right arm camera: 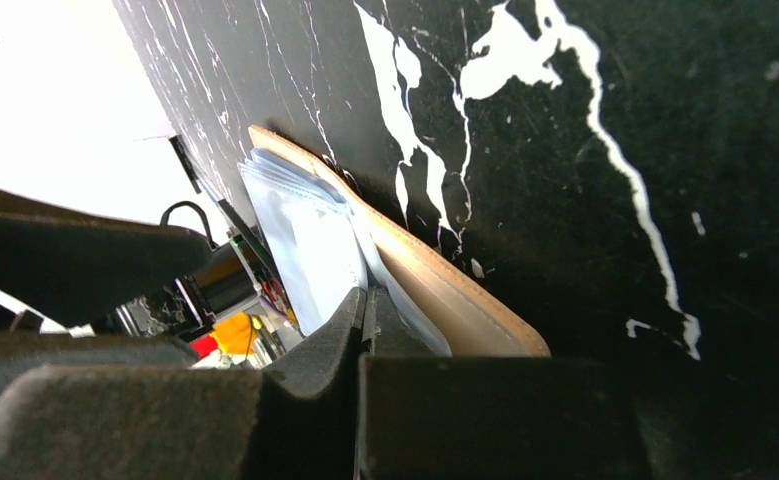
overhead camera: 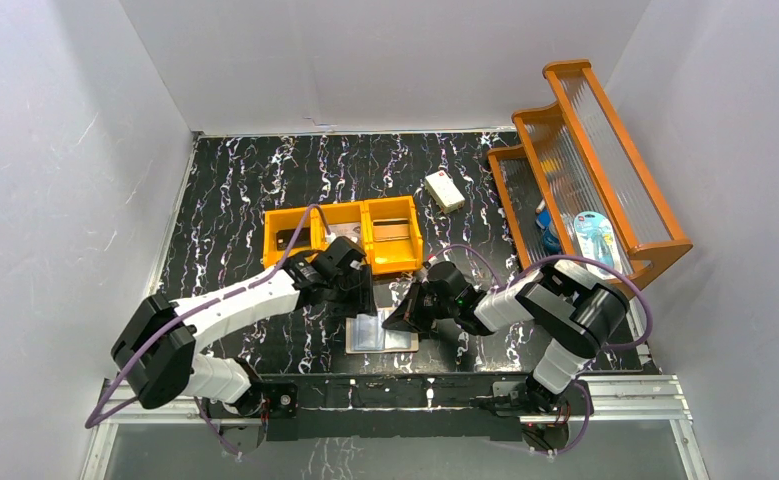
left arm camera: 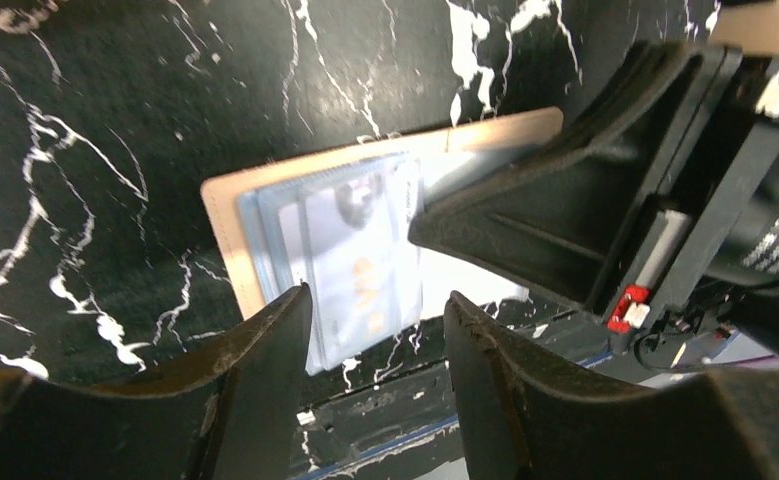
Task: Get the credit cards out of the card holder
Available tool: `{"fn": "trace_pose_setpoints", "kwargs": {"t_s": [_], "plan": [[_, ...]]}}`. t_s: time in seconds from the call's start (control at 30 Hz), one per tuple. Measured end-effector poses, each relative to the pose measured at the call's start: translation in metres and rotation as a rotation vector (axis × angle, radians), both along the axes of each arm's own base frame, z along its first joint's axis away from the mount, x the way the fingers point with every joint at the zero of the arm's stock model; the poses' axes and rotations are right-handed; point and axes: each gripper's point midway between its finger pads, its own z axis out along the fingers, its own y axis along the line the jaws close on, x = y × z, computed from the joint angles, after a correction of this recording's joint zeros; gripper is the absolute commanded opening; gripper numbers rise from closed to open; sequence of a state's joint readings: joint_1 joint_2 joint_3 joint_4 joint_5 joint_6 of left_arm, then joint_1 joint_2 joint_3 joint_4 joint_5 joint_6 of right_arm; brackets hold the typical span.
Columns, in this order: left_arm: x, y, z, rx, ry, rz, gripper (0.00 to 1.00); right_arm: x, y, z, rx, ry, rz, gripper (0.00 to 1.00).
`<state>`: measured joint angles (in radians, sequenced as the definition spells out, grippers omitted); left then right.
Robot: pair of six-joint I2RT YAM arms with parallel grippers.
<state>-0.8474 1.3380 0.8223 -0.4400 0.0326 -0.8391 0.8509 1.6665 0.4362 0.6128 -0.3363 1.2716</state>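
Left claw [left arm camera: 377, 300]: it is held about half open, with nothing between its fingers, and is hung low over the table [left arm camera: 95, 150].
Right claw [right arm camera: 365, 300]: it is closed tight, finger against finger. Its tips are pressed against the clear pockets of the wallet [left arm camera: 223, 220]. Whether a pocket sheet is pinched between them cannot be told.
Claws together: the right claw's tip is seen just ahead of the left claw and a little to its right. From above, the two are seen pointed towards each other, just beside one another.
Wallet: it is laid open on the table, directly under both claws, with the peach outside down and the pale blue-grey pockets up. One end of it is framed by the left claw's fingers, and the right claw's tips are set against the pockets from the other side.
Card [left arm camera: 350, 250]: one silver-grey card is seen inside a pocket, right below the gap of the left claw. It is gripped by neither claw. Further cards cannot be made out.
Table: it is black with white veins and is seen all round both claws.
Orange bin [overhead camera: 267, 238]: three compartments are seen. It is set just beyond the left claw, on the side away from the arm bases.
White box [overhead camera: 444, 190]: it is laid beyond the right claw, well apart from it and farther back than the bin.
Rack [overhead camera: 605, 140]: it is orange-framed and stood out to the right of the right claw, well apart. Small packets are seen in it, too small to name.
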Motion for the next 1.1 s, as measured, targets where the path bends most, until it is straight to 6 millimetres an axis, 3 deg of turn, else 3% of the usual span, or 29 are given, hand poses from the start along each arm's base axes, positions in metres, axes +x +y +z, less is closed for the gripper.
{"fn": "trace_pose_setpoints", "kwargs": {"t_s": [0.23,0.5,0.73,1.1], "plan": [[0.018,0.001,-0.003,-0.031,0.001,0.015,0.51,-0.001,-0.001,-0.001,-0.005,0.005,0.001,0.06],[0.02,-0.014,-0.006,-0.095,0.006,-0.025,0.51,-0.001,-0.001,-0.001,-0.006,0.007,0.001,0.06],[0.014,-0.006,-0.027,-0.064,0.045,-0.017,0.51,-0.002,-0.001,-0.001,-0.005,0.008,0.003,0.06],[0.017,-0.004,-0.027,-0.052,0.028,-0.003,0.51,-0.003,-0.001,-0.002,-0.005,0.014,0.008,0.06]]}}
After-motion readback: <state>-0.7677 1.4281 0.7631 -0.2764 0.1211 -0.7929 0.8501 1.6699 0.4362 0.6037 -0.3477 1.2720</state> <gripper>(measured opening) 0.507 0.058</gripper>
